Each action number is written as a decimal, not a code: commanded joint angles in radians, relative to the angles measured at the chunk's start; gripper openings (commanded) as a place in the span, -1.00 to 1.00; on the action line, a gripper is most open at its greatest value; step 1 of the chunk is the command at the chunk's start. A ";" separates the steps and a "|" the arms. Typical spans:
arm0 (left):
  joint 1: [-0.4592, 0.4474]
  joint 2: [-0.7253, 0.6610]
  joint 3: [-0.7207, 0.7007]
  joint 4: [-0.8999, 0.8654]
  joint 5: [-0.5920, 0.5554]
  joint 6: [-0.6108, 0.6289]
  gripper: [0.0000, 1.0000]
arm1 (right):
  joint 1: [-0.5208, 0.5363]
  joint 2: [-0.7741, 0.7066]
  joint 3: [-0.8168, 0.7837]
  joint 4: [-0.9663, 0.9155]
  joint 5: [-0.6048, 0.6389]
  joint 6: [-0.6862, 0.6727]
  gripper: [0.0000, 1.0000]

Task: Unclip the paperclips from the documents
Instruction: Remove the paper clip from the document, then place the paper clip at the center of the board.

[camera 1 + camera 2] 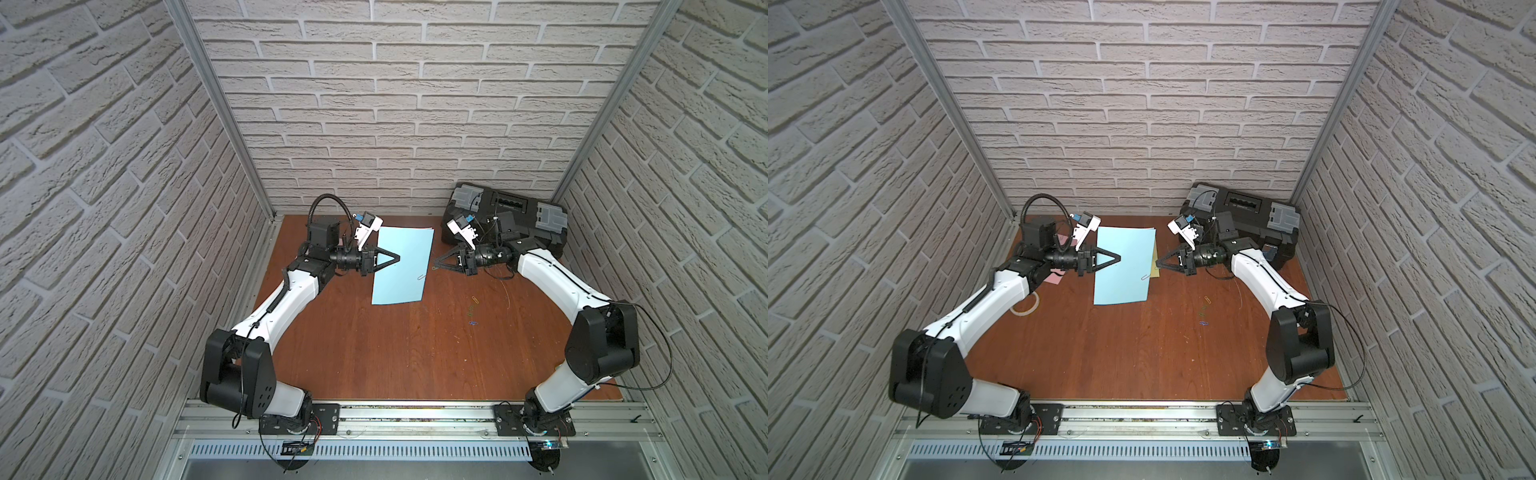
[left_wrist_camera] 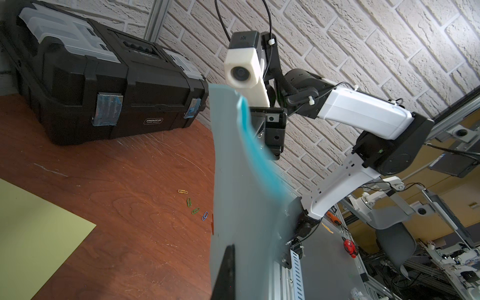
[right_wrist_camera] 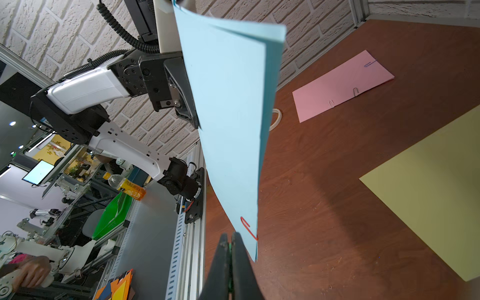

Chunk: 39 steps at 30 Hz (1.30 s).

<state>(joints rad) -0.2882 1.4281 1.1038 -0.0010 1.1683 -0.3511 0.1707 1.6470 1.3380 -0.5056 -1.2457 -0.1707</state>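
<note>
Holding the blue document aloft, left gripper faces right gripper.

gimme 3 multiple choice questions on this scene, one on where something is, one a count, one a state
1. Where is the toolbox?
A) far right corner of the table
B) near left corner
C) on the yellow sheet

2. How many clips show on the pink sheet?
A) none
B) three
C) six

3. The blue sheet is:
A) flat on the table
B) in the toolbox
C) held up by the left gripper

1 A: it sits by the back wall on the robot's right.
2 B: the right wrist view shows three along its edges.
3 C: both wrist views show it clamped and off the table.
</note>
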 commanded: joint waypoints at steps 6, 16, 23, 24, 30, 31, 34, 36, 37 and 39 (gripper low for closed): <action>0.005 -0.034 -0.010 0.035 0.017 0.027 -1.00 | -0.026 -0.038 -0.124 0.037 0.216 0.117 -0.91; 0.005 -0.035 -0.023 0.056 0.022 0.020 -1.00 | -0.117 -0.105 -0.371 0.074 0.496 0.272 -0.94; 0.004 -0.035 -0.035 0.068 0.028 0.014 -1.00 | -0.137 -0.086 -0.437 0.045 0.674 0.318 -0.94; 0.003 -0.036 -0.035 0.070 0.029 0.012 -1.00 | -0.137 -0.081 -0.445 0.048 0.687 0.325 -0.94; 0.001 -0.029 -0.029 0.076 0.033 0.010 -1.00 | -0.138 -0.048 -0.467 0.041 0.752 0.340 -0.93; 0.001 -0.028 -0.028 0.076 0.034 0.011 -1.00 | -0.138 -0.041 -0.467 0.039 0.758 0.339 -0.93; -0.001 -0.028 -0.024 0.077 0.032 0.009 -1.00 | -0.138 -0.025 -0.463 0.026 0.783 0.342 -0.93; -0.001 -0.028 -0.025 0.079 0.031 0.010 -1.00 | -0.139 -0.017 -0.456 0.015 0.796 0.341 -0.91; -0.001 -0.028 -0.028 0.080 0.030 0.009 -1.00 | -0.137 -0.011 -0.453 0.013 0.803 0.340 -0.89; -0.002 -0.028 -0.031 0.083 0.028 0.010 -1.00 | -0.138 0.003 -0.443 0.003 0.814 0.339 -0.81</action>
<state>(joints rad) -0.2886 1.4193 1.0813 0.0299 1.1759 -0.3515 0.0345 1.6321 0.8791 -0.4797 -0.4644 0.1658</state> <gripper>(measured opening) 0.043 0.085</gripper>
